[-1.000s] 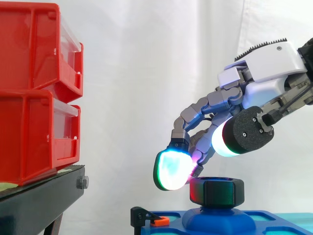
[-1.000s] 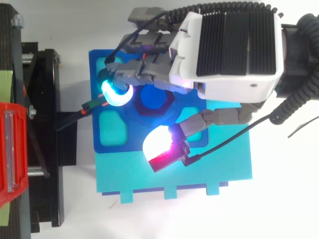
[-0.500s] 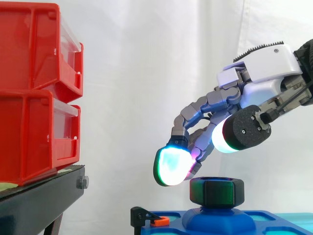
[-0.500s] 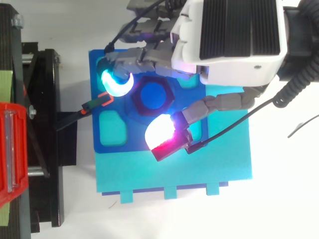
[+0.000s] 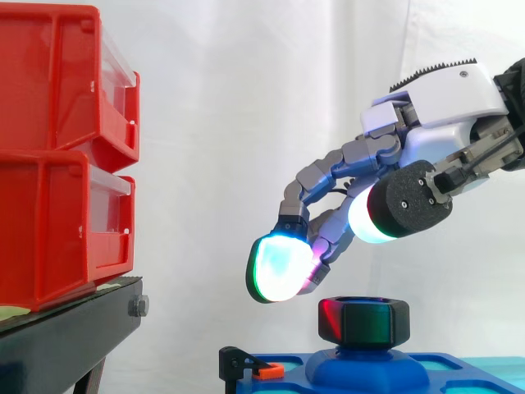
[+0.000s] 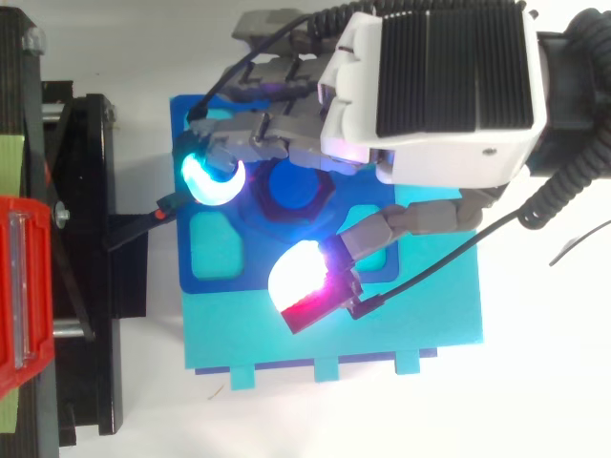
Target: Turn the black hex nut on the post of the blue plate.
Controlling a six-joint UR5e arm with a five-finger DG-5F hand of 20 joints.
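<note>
White curtain (image 5: 246,98) bg, hand (image 5: 435,144) above hex nut (image 5: 365,322), blue plate (image 6: 183,267) part-hidden

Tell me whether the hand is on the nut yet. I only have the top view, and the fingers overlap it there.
Observer: Not on it. From the side, the hand hovers above the black hex nut, and white curtain shows between the lowest glowing pad and the nut's top.
Operator: Report the height of the other big pad.
Observer: The black-backed pad hangs higher than the lowest one, well clear of the nut.
Operator: Check that the nut sits level.
Observer: It looks level. Its top edge runs flat above the raised base of the blue plate.
</note>
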